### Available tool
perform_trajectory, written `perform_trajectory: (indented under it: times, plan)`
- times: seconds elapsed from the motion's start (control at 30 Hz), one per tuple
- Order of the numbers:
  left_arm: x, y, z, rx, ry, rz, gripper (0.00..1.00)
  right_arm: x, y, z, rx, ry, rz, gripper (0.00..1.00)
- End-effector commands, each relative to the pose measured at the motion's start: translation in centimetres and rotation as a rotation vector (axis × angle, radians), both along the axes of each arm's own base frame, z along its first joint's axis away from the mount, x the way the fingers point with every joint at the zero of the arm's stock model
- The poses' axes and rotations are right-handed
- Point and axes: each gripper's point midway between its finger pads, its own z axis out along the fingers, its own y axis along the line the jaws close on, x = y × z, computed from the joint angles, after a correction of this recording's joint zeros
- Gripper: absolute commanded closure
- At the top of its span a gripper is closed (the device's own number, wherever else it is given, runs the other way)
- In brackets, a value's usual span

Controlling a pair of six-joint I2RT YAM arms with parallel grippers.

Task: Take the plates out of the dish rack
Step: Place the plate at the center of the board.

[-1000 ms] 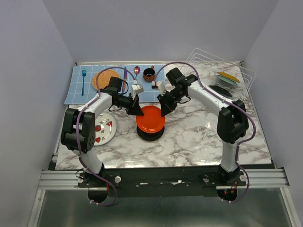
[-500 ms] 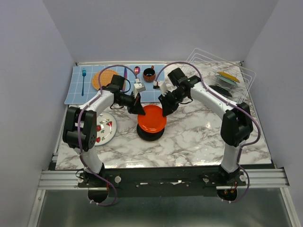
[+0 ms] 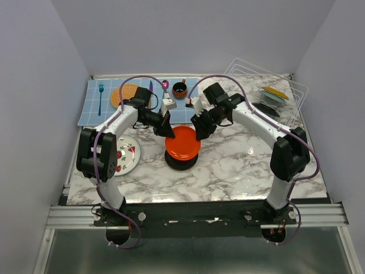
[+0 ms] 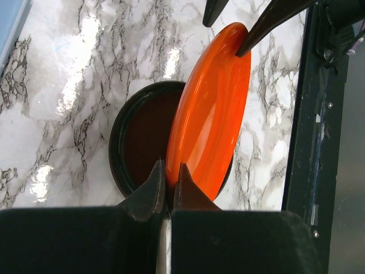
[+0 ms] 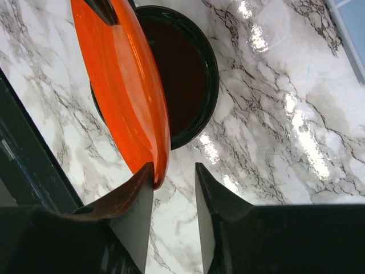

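The right gripper [image 5: 174,171] is being opened: its jaws, narrow on the rim a second ago, are now being held apart, with the edge of the orange-red plate [image 5: 122,74] resting against one finger only. The left gripper [image 4: 169,168] is being kept pinched tight on the opposite rim, so the plate is being carried by that arm alone, tilted steeply on edge over the black plate [image 4: 145,137] lying flat at the centre of the marble table [image 3: 239,165]. The release is being read as the last step before the orange-red plate is laid onto the black one. A white plate with red wedges [image 3: 126,155] is already lying at 8 o'clock. At 2 o'clock, the dish rack [image 3: 300,97] is holding further plates [image 3: 272,96], perhaps three, the top view being too small for a count. At 11 o'clock a blue mat [image 3: 91,111] is carrying a woven disc [image 3: 123,95] and a cup [image 3: 179,89], well apart from the stack. Nothing is being seen in the way below, though the right fingers are bracketing the rim and need to be drawn clear.
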Motion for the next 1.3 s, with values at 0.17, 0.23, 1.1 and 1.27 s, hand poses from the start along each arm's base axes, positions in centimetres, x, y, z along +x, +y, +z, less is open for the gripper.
perform_trajectory:
  times: [0.17,0.23,1.1,1.27]
  plan:
    - [-2.8,-0.3,1.4,-0.044,0.049,-0.055,1.0,1.4,-1.2,-1.0,-0.057,-0.042,-0.038,0.46]
    - [-2.7,-0.3,1.5,-0.044,0.041,-0.055,1.0,1.0,-0.9,-0.6,-0.038,-0.032,-0.024,0.4]
    - [-1.3,-0.2,0.2,0.042,0.072,-0.051,1.0,0.0,-1.7,5.3,0.051,-0.168,-0.034,0.23]
    - [-1.0,0.4,-0.2,0.121,0.139,-0.071,1.0,-0.1,-3.2,4.9,0.003,-0.21,-0.07,0.23]
